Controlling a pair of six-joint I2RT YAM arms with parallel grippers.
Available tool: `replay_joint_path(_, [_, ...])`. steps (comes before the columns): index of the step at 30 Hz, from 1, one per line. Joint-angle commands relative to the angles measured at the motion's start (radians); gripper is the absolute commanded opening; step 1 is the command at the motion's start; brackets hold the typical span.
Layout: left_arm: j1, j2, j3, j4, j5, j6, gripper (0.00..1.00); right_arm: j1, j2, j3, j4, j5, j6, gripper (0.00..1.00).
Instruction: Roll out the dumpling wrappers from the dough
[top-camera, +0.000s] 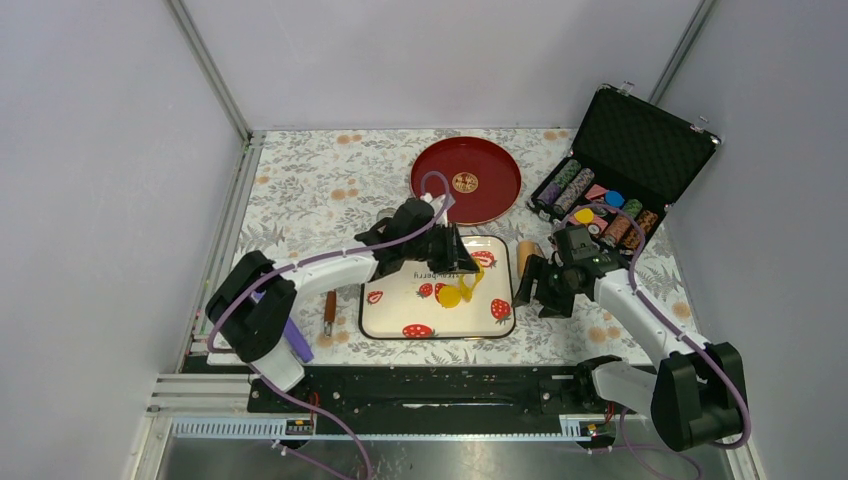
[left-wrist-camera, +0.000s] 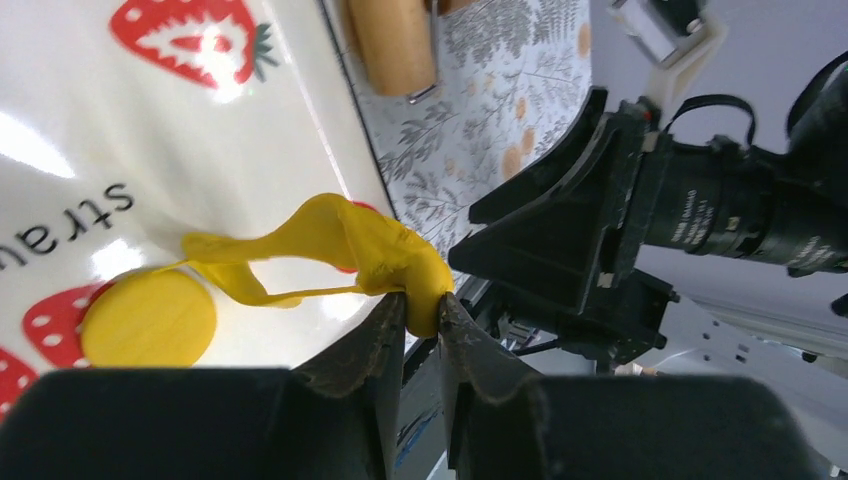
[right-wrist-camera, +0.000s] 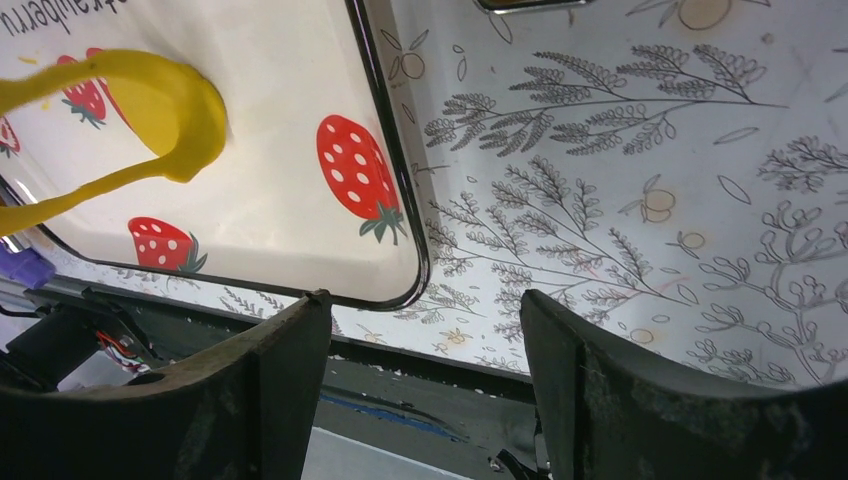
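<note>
- Floral tablecloth (top-camera: 300, 190) fills our frame; a red plate (top-camera: 497, 168) sits upper centre, a chip case (top-camera: 640, 135) upper right, open, chips (top-camera: 600, 208) in rows.
- A rolling pin (top-camera: 527, 256) lies beside the strawberry tray (top-camera: 400, 310) and our right gripper (right-wrist-camera: 420, 305), jaws wide, empty.
- Our left gripper (left-wrist-camera: 421, 305) pinches the ragged dough (left-wrist-camera: 345, 235), raised over the tray; one round wrapper (left-wrist-camera: 148, 318) lies flat inside.

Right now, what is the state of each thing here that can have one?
left tool: shut on the dough.
dough: ragged loop, hanging from the left tool.
dumpling wrapper: round, lying flat on the tray.
right tool: open, empty.
chip case: lid open.
rolling pin: lying beside the tray, untouched.
</note>
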Motion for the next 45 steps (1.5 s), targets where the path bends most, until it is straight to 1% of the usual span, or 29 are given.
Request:
replay_joint_path(1, [-0.009,0.019,0.096,0.039,0.041,-0.013,0.18,-0.005,-0.043,0.034,-0.052,0.047,-0.017,0.77])
replay_joint_path(9, [-0.010,0.028,0.172,0.047,0.046,-0.014,0.18,-0.005,-0.071,0.024,-0.062,0.049,-0.019,0.77])
replay_joint_path(15, [-0.004,0.025,0.220,0.036,0.043,-0.003,0.20,-0.004,-0.080,0.025,-0.064,0.050,-0.020,0.77])
replay_joint_path(23, [0.030,0.062,0.314,-0.002,0.056,0.013,0.22,-0.005,-0.077,0.027,-0.065,0.042,-0.024,0.77])
replay_joint_path(30, [0.048,0.061,0.337,-0.040,0.049,0.040,0.23,-0.005,-0.082,0.026,-0.063,0.035,-0.027,0.77])
replay_joint_path(34, [0.056,0.022,0.298,-0.096,0.020,0.075,0.26,-0.005,-0.059,0.042,-0.064,0.007,-0.044,0.77])
replay_joint_path(39, [0.097,-0.067,0.173,-0.117,-0.007,0.093,0.30,0.009,-0.014,0.086,-0.065,-0.015,-0.053,0.77])
replay_joint_path(41, [0.112,-0.108,0.124,-0.151,-0.034,0.113,0.32,0.035,0.017,0.120,-0.074,-0.011,-0.055,0.77])
replay_joint_path(45, [0.135,-0.170,0.037,-0.240,-0.090,0.167,0.34,0.125,0.084,0.189,-0.082,0.026,-0.040,0.77])
